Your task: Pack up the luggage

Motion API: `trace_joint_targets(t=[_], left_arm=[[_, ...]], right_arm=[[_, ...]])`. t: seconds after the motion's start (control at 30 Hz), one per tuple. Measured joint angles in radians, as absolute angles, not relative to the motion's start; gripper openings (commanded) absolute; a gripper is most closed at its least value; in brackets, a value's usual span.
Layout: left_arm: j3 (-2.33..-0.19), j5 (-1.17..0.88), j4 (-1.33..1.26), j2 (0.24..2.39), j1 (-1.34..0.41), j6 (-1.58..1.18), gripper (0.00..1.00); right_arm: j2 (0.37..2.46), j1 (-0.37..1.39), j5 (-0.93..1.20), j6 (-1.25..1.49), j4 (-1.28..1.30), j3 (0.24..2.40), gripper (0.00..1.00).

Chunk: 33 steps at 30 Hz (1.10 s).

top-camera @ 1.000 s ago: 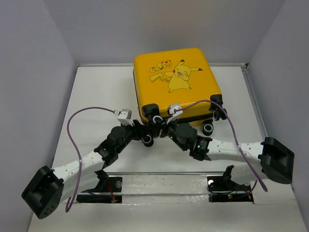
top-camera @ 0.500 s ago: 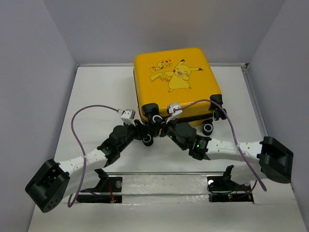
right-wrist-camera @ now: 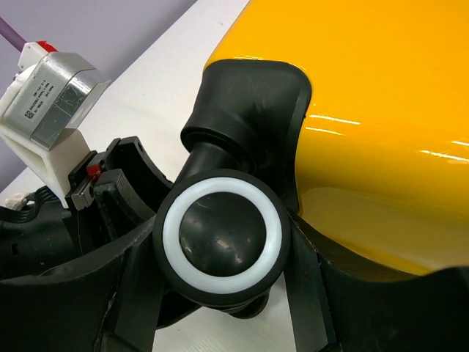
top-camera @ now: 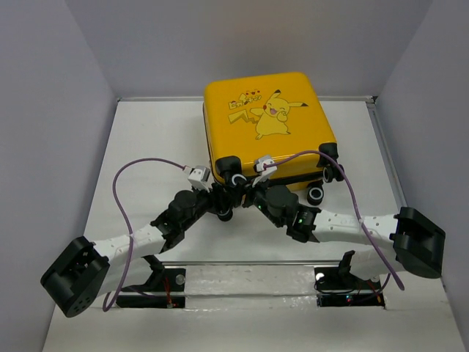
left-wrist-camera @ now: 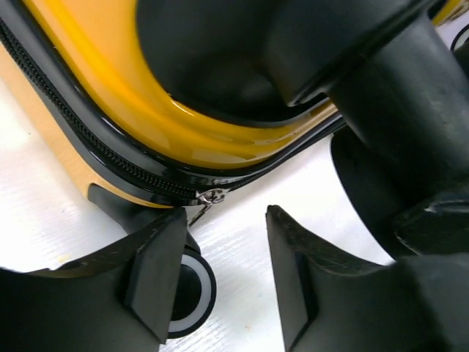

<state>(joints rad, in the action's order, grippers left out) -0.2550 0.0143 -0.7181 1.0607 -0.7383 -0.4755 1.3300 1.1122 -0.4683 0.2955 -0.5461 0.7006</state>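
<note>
The luggage (top-camera: 267,117) lies shut and flat at the far middle of the worktop (top-camera: 161,139). At its near left corner, the left tool (left-wrist-camera: 223,216) gapes open astride the zipper pull (left-wrist-camera: 207,198). The right tool (right-wrist-camera: 220,229) clamps a wheel (right-wrist-camera: 223,235) there.

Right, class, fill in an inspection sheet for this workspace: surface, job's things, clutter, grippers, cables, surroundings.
Surface: white table.
Job's things: yellow suitcase, shut, lying flat at the far middle, wheels toward the arms.
Clutter: nothing seen.
Grippers: left gripper open, zip pull just ahead of it; right gripper shut on a wheel.
Cables: a purple cable arcs above each arm.
Surroundings: grey walls on three sides.
</note>
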Motion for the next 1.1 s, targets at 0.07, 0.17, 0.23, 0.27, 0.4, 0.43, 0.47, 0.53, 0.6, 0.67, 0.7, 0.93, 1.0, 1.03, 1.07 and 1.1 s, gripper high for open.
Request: trace_joint_targets(t=[0.07, 0.17, 0.23, 0.27, 0.4, 0.43, 0.47, 0.53, 0.6, 0.67, 0.7, 0.93, 1.0, 1.03, 1.07, 1.1], left_arm=[[-0.255, 0.024, -0.717, 1.061, -0.738, -0.472, 0.64], [-0.255, 0.036, -0.716, 1.061, -0.738, -0.465, 0.57], [-0.257, 0.039, -0.715, 1.066, -0.738, -0.458, 0.48], [-0.257, 0.042, -0.714, 1.069, -0.738, -0.455, 0.44], [-0.258, 0.058, -0.713, 1.084, -0.738, -0.443, 0.28], [-0.26, 0.06, -0.713, 1.089, -0.738, -0.443, 0.24], [-0.261, 0.062, -0.713, 1.092, -0.738, -0.443, 0.23], [-0.264, 0.061, -0.714, 1.099, -0.739, -0.443, 0.18], [-0.264, 0.061, -0.714, 1.099, -0.739, -0.445, 0.16], [-0.264, 0.058, -0.715, 1.098, -0.739, -0.445, 0.11], [-0.264, 0.056, -0.717, 1.098, -0.74, -0.446, 0.06], [-0.264, 0.066, -0.701, 1.081, -0.743, -0.461, 0.06], [-0.273, 0.095, -0.664, 1.067, -0.747, -0.481, 0.06], [-0.283, 0.111, -0.636, 1.06, -0.75, -0.49, 0.06], [-0.295, 0.134, -0.601, 1.049, -0.752, -0.503, 0.06], [-0.302, 0.153, -0.579, 1.041, -0.753, -0.51, 0.06]], right_arm=[[1.33, 1.112, -0.464, 0.295, -0.546, 0.701, 0.07], [1.33, 1.112, -0.463, 0.295, -0.546, 0.701, 0.07], [1.33, 1.112, -0.463, 0.295, -0.546, 0.701, 0.07], [1.33, 1.112, -0.463, 0.295, -0.546, 0.701, 0.07], [1.33, 1.112, -0.46, 0.3, -0.546, 0.701, 0.07], [1.33, 1.112, -0.459, 0.303, -0.546, 0.701, 0.07], [1.33, 1.112, -0.458, 0.303, -0.546, 0.701, 0.07], [1.33, 1.112, -0.455, 0.305, -0.546, 0.701, 0.07], [1.33, 1.112, -0.453, 0.307, -0.546, 0.701, 0.07], [1.33, 1.111, -0.451, 0.31, -0.546, 0.701, 0.07], [1.33, 1.11, -0.451, 0.311, -0.546, 0.701, 0.07], [1.33, 1.107, -0.451, 0.318, -0.546, 0.7, 0.07], [1.33, 1.107, -0.451, 0.318, -0.546, 0.699, 0.07], [1.328, 1.107, -0.451, 0.319, -0.545, 0.698, 0.07], [1.325, 1.107, -0.451, 0.319, -0.545, 0.696, 0.07], [1.318, 1.107, -0.447, 0.32, -0.545, 0.688, 0.07]])
